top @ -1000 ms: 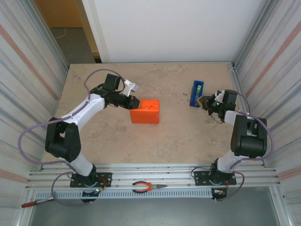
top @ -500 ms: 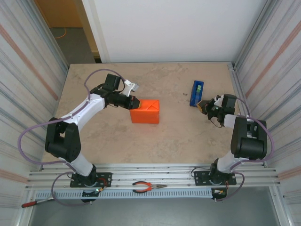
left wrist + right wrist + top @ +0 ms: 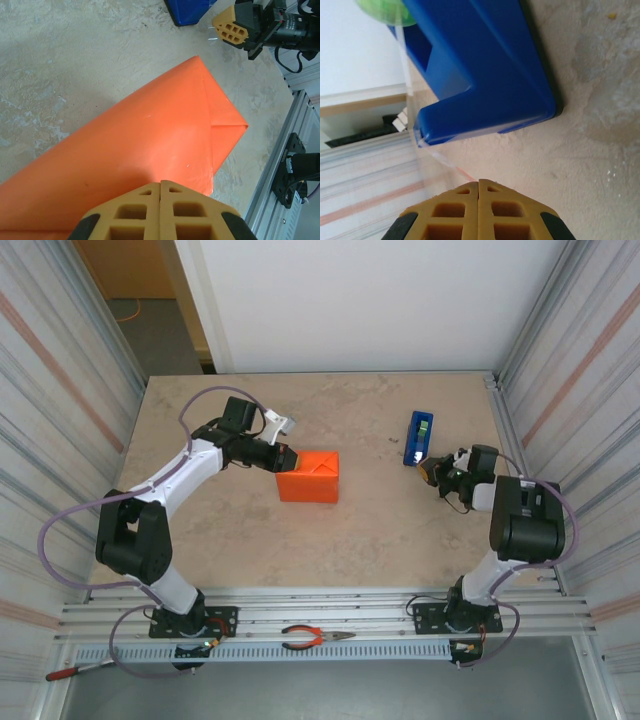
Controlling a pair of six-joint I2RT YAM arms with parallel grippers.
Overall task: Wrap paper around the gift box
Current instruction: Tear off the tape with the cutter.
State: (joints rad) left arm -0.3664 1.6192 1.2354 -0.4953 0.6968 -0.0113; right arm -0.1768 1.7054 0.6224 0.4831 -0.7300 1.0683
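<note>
Beige stone-patterned tabletop (image 3: 330,530) lies between ribbed metal walls, and on it, left of centre, sits the gift box (image 3: 309,476). We see it fully covered in the orange paper (image 3: 150,145): the left wrist view shows a smooth top face and, at the end nearest the right arm, flaps folded into a neat triangle with a crisp crease. No loose sheet lies spread on the table, so we judge the wrapping and folding done.

Our left gripper (image 3: 288,458) presses against the box's left side with its jaws clenched flat together and nothing between them; it looks to be steadying the parcel or holding a fold down.

Our right gripper (image 3: 430,466) is well apart from the box, just beside the blue tape dispenser (image 3: 419,437). Its jaws are clamped too. In the right wrist view a thin clear strip of tape (image 3: 437,157) runs from the dispenser's cutter edge toward the fingertips; whether they pinch it, we cannot tell for sure.

We see no tape on the paper, so we judge what is left as sealing: drawing off a length, carrying it across and pressing it over the folded end and any seam, hidden from us here.
</note>
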